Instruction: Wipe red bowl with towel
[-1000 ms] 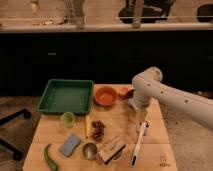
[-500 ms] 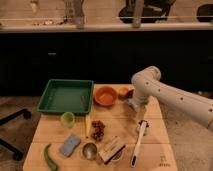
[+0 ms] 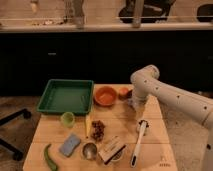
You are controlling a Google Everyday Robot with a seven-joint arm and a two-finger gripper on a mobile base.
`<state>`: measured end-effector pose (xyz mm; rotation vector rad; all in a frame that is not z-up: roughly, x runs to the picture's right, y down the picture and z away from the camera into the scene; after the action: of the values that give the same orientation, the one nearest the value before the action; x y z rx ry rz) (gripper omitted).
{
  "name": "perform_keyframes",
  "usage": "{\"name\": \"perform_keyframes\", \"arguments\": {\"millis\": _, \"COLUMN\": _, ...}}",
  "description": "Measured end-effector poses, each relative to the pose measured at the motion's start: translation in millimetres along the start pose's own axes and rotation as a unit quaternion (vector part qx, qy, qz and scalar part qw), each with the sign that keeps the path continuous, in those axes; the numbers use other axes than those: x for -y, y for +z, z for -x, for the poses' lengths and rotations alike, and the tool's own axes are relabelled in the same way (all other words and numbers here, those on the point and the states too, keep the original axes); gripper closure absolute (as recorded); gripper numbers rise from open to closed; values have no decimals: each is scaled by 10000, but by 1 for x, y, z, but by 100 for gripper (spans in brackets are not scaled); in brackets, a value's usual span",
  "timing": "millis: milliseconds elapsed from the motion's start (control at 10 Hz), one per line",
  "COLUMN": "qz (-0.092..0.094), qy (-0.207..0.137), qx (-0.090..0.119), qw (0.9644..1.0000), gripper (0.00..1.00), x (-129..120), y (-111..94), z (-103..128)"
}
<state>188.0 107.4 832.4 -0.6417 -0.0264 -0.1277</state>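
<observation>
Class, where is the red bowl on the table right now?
The red bowl sits near the table's back edge, right of the green tray; the gripper hangs just right of it.

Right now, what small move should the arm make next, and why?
Probably lower the open pincer onto the towel, which seems to lie just beneath it, beside the red bowl. It holds nothing yet, so wiping cannot begin.

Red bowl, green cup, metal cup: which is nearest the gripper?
The red bowl, next to the green tray; the gripper hangs close beside it. The green cup and metal cup sit farther off.
</observation>
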Motion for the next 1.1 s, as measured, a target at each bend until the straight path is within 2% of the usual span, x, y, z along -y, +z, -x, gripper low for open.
{"name": "perform_keyframes", "arguments": {"millis": 100, "qz": 10, "qy": -47, "qx": -19, "qw": 10000, "gripper": 20, "x": 0, "y": 3, "z": 1}}
{"name": "perform_keyframes", "arguments": {"millis": 300, "qz": -150, "qy": -109, "qx": -1, "qw": 9998, "gripper": 20, "x": 1, "y": 10, "z": 2}}
{"name": "perform_keyframes", "arguments": {"millis": 600, "qz": -296, "qy": -137, "qx": 53, "qw": 9995, "gripper": 20, "x": 5, "y": 13, "z": 3}}
{"name": "perform_keyframes", "arguments": {"millis": 1100, "qz": -372, "qy": -252, "qx": 150, "qw": 9989, "gripper": 20, "x": 12, "y": 19, "z": 2}}
